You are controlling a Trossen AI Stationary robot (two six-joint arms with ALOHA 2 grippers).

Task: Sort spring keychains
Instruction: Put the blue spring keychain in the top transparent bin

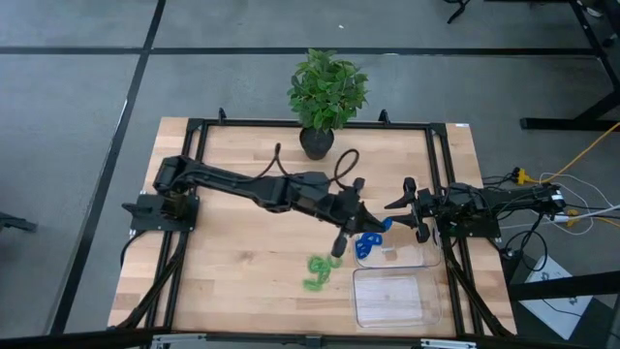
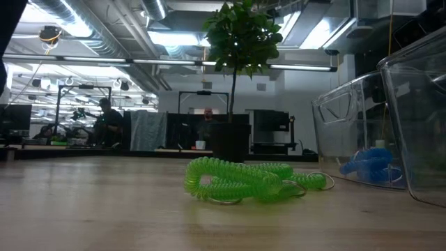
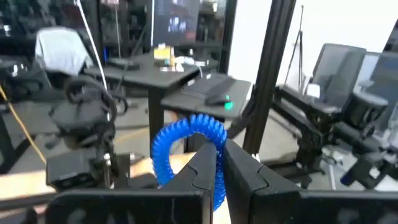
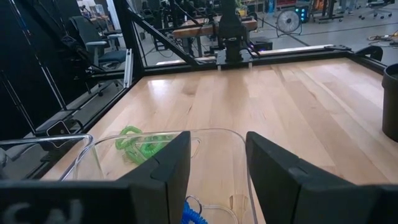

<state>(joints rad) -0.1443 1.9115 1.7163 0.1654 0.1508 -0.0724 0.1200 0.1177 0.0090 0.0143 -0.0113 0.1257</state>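
Observation:
My left gripper [image 1: 378, 226] reaches level across the table's middle toward the right and is shut on a bright blue spring keychain [image 3: 186, 134]. It hangs over the far clear tray [image 1: 412, 260], where more blue keychains [image 1: 368, 245] lie. Green keychains [image 1: 317, 272] lie in a heap on the wood left of the trays, and they also show in the low view [image 2: 244, 181]. My right gripper [image 4: 217, 162] waits open at the table's right edge, looking over the tray. My left gripper pinches the blue keychain's coil [image 3: 217, 177] between its two fingers [image 3: 202, 168]. The fingers come level from the table's left. The rest of the coil arches out in front of the fingertips, lifted clear above the tray.
A second clear tray [image 1: 392, 297] sits nearer the front edge. A potted plant [image 1: 325, 92] stands at the far edge. A black frame [image 1: 436, 155] borders the table. Bare wood lies left of the green heap.

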